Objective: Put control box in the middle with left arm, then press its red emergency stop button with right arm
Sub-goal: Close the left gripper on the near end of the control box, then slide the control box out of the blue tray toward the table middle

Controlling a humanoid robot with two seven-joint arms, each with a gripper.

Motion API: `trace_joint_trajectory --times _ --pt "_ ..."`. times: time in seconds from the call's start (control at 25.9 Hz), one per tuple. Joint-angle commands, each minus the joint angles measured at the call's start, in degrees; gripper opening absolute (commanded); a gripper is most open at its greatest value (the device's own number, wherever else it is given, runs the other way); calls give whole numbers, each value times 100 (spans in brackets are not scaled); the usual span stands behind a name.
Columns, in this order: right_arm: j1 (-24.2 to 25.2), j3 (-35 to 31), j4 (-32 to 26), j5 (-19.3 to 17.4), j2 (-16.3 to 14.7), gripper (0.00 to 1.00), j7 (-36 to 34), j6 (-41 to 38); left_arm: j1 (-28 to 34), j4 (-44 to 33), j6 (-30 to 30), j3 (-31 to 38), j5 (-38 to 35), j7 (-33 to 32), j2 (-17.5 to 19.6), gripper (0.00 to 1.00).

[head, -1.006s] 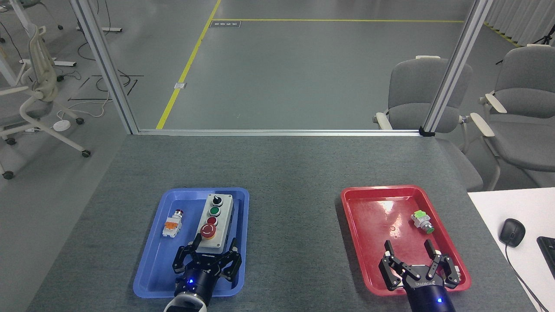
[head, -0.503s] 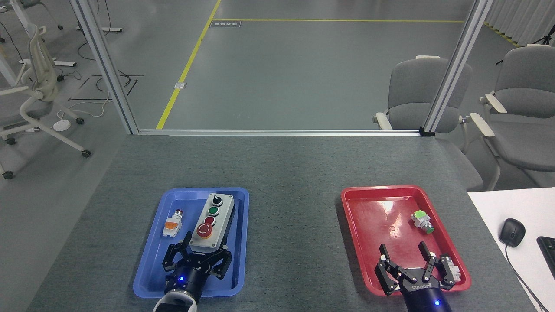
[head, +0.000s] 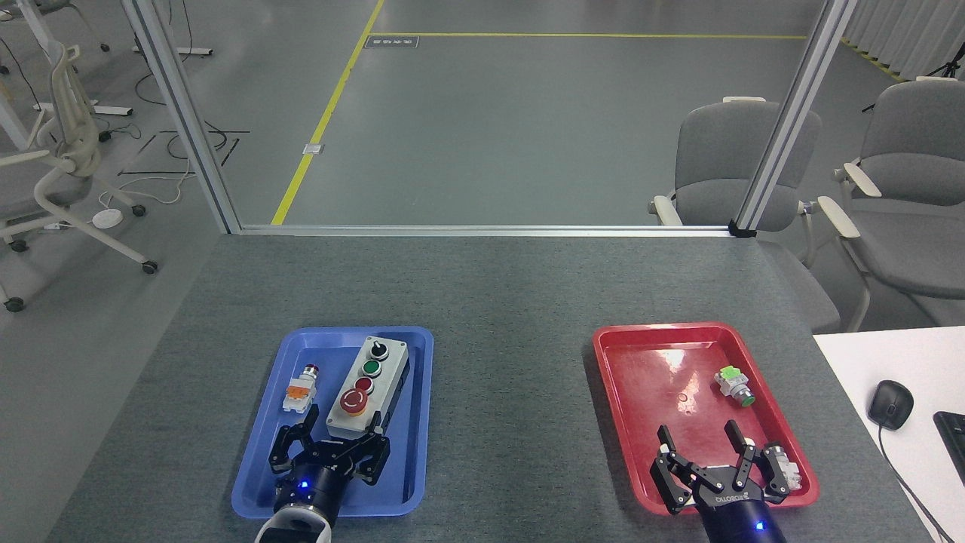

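The worktop (head: 497, 302) is covered in grey felt-like cloth, with a metal rail along its far edge. Two trays lie directly on it — a blue tray (head: 260, 467) near-left and a red tray (head: 626, 422) near-right, well apart with bare cloth between them. A white desk (head: 897, 354) adjoins its right side, carrying a black mouse (head: 889, 403).

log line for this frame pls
phase: reaching for box | left gripper: open, at near end of control box | box: in blue tray | right gripper: open, over red tray | red stop button: untouched
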Motion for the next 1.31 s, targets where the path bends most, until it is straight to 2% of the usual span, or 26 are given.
trace_joint_trajectory --times 0.0,0.15,0.39,0.66,0.93,1.04,1.16,1.2,1.28 --pt "-1 -8 0 -1 -10 98 0 14 -24 -5 -39 -9 10 -11 -17 99" --pt "-1 -157 0 -1 -1 98 0 -4 -59 66 -110 -80 36 -20 -96 99" --pt "-10 -175 0 -1 -1 98 0 -13 -218 567 -180 -229 36 -11 -307 99" --pt "-18 -183 0 -1 -1 98 0 -21 -587 1138 -180 -238 36 -11 -351 99" --pt "-36 -192 -9 -1 51 98 9 -127 -771 1305 -154 -229 63 -11 -359 97" --pt "-36 -201 -9 -10 43 99 0 -136 -815 1384 -145 -229 63 -20 -342 83" --pt "-36 -219 -17 -10 51 98 9 -127 -877 1446 -180 -229 63 -73 -307 62" --pt "-45 -280 -9 -10 43 99 9 -127 -877 1446 -198 -229 63 -82 -289 48" --pt "-53 -456 -9 -10 43 99 9 -171 -877 1437 -303 -220 71 -99 -280 14"
